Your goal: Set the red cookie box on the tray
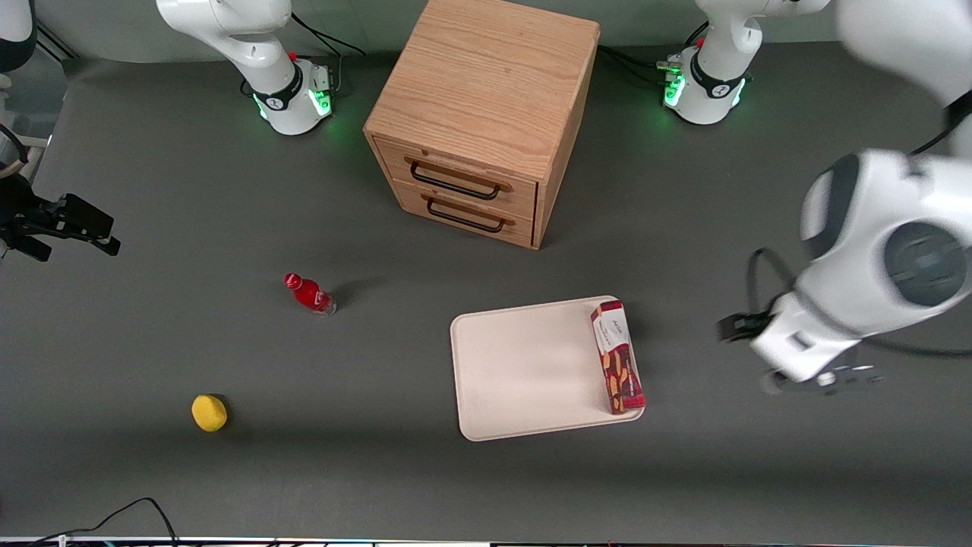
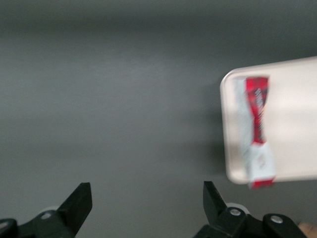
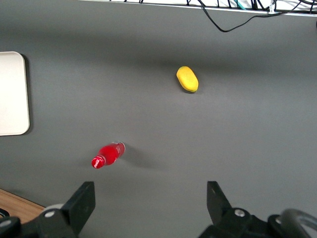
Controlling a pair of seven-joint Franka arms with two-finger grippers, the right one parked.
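Front view: the box (image 1: 617, 357) lies flat on the tray (image 1: 524, 372), along the tray's edge toward the working arm's end of the table, white end panel pointing toward the cabinet (image 1: 486, 114). The tray sits on the grey table (image 1: 228, 190), nearer the camera than the cabinet, whose two drawers are shut. The gripper (image 1: 824, 378) hangs above bare table, well apart from the tray, toward the working arm's end; it holds nothing, and from here its fingers are too blurred to judge. A red bottle (image 1: 309, 294) lies on the table toward the parked arm's end, and a yellow object (image 1: 209, 412) lies nearer the camera than the bottle

Left wrist view: the gripper (image 2: 147, 203) has its jaws spread wide with only grey table between them. The tray (image 2: 292, 119) shows with the box (image 2: 256, 131) lying along its rim, apart from the fingers (image 2: 79, 201)

Right wrist view: the bottle (image 3: 107, 154) lies on its side, the yellow object (image 3: 187, 79) sits apart from it, and a corner of the tray (image 3: 12, 94) shows
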